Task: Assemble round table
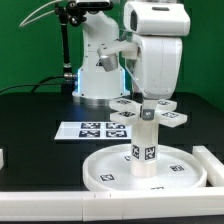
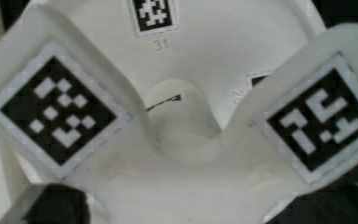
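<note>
The large rimmed round disc (image 1: 110, 172) lies flat on the black table at the front. The short thick post (image 1: 145, 146) stands upright in its middle. The cross-shaped four-armed piece (image 1: 128, 112) sits level on top of the post. My gripper (image 1: 148, 101) comes straight down onto it and is open around its middle. In the wrist view the cross-shaped piece (image 2: 176, 110) fills the picture, with tagged arms on either side. My gripper (image 2: 197, 205) has its dark fingertips (image 2: 51, 205) on both sides of the white plastic.
The marker board (image 1: 92, 128) lies flat behind the disc on the exterior view's left. A long white rail (image 1: 211, 162) lies just right of the disc, and another white piece (image 1: 3, 157) at the left edge. The arm's base (image 1: 98, 75) stands at the back.
</note>
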Controlling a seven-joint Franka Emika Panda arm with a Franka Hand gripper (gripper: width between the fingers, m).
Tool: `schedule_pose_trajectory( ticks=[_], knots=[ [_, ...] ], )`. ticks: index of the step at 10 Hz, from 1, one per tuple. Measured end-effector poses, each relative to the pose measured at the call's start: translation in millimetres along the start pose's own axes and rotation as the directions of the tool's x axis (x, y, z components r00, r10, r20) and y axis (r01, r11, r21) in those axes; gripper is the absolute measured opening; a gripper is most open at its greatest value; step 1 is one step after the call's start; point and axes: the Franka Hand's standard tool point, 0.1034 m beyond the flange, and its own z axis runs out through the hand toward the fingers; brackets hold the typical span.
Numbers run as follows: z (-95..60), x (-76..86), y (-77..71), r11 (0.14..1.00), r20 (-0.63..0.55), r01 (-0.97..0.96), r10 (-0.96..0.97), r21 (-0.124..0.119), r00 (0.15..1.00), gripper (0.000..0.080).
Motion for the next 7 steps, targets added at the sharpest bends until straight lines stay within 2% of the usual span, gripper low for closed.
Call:
schedule_pose_trajectory(
  ticks=[1, 2, 5, 7],
  knots=[
    [0.1, -1.9, 0.0, 1.000, 0.000, -0.004, 0.004, 0.000, 1.000, 0.0466],
    [0.1, -2.0, 0.0, 1.000, 0.000, -0.005, 0.005, 0.000, 1.000, 0.0440],
    [0.2, -2.6, 0.0, 1.000, 0.000, -0.009, 0.009, 0.000, 1.000, 0.0440],
    [0.5, -4.2, -1.2, 0.995, 0.000, -0.102, 0.102, 0.006, 0.995, 0.0440]
  ],
)
